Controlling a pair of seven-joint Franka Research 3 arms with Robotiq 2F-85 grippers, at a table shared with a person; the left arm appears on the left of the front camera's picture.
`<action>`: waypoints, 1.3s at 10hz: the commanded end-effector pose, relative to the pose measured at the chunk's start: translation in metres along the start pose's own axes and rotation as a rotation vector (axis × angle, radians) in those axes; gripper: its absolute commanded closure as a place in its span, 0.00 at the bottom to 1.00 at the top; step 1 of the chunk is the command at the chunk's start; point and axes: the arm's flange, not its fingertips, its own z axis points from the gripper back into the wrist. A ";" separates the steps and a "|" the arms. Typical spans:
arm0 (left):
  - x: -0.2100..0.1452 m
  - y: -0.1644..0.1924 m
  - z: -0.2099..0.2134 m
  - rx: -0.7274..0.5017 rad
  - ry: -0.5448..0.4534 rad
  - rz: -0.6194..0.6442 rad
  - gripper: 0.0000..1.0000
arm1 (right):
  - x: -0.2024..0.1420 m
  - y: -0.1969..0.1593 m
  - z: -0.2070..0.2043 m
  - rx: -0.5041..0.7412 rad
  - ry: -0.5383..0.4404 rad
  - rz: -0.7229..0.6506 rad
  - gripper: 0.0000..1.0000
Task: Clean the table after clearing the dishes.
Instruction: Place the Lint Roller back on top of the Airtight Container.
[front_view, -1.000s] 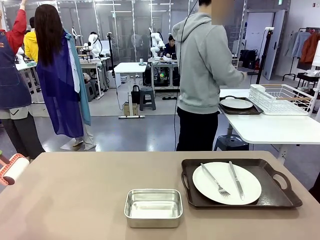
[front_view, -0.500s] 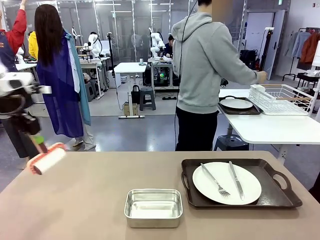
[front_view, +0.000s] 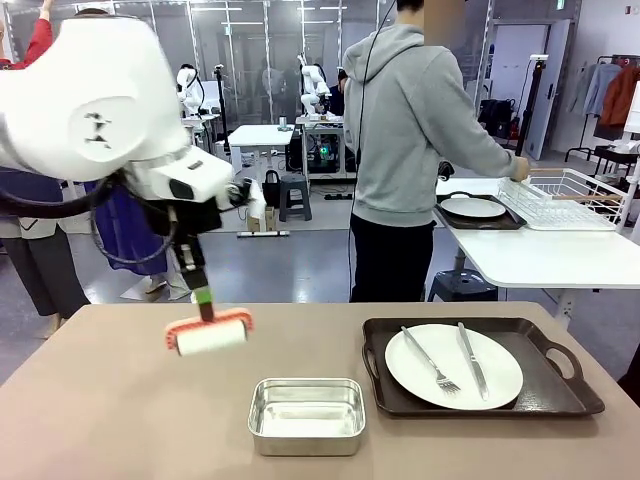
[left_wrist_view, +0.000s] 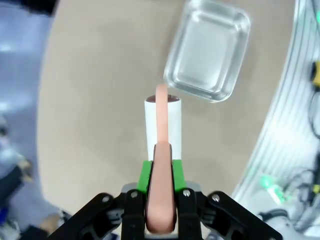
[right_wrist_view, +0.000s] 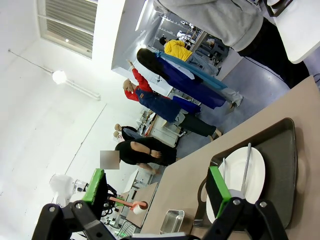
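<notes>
My left gripper (front_view: 203, 296) is shut on the orange handle of a white roller (front_view: 210, 338), which hangs well above the taupe table (front_view: 120, 420), left of centre. In the left wrist view the roller (left_wrist_view: 162, 125) points at the table (left_wrist_view: 90, 100) from between the closed fingers of my left gripper (left_wrist_view: 161, 172). One of the dishes, a white plate (front_view: 453, 366) with fork and knife, lies on a dark tray (front_view: 560, 395) at the right. My right gripper (right_wrist_view: 156, 192) is open and empty, raised off to the side of that tray (right_wrist_view: 287, 165).
A small steel pan (front_view: 306, 413) sits at the front centre, close to the roller, and appears as the pan (left_wrist_view: 207, 50) just beyond it in the left wrist view. A person in a grey hoodie (front_view: 410, 140) stands at a white table (front_view: 540, 255) with a second plate (front_view: 472, 207) and a wire rack (front_view: 565, 195).
My left arm has swung in from the left edge with the roller, carrying it right and inward over the table. The tray and pan have not moved.
</notes>
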 end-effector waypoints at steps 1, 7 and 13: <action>0.019 0.001 -0.005 -0.082 0.016 -0.235 0.79 | -0.001 0.003 0.001 0.003 -0.006 0.006 0.00; 0.103 -0.055 -0.039 -0.126 -0.020 -0.319 0.79 | -0.001 0.003 0.001 0.003 -0.006 0.006 0.00; 0.141 0.000 -0.088 -0.221 -0.039 -0.231 0.79 | -0.001 0.003 0.001 0.003 -0.006 0.006 0.00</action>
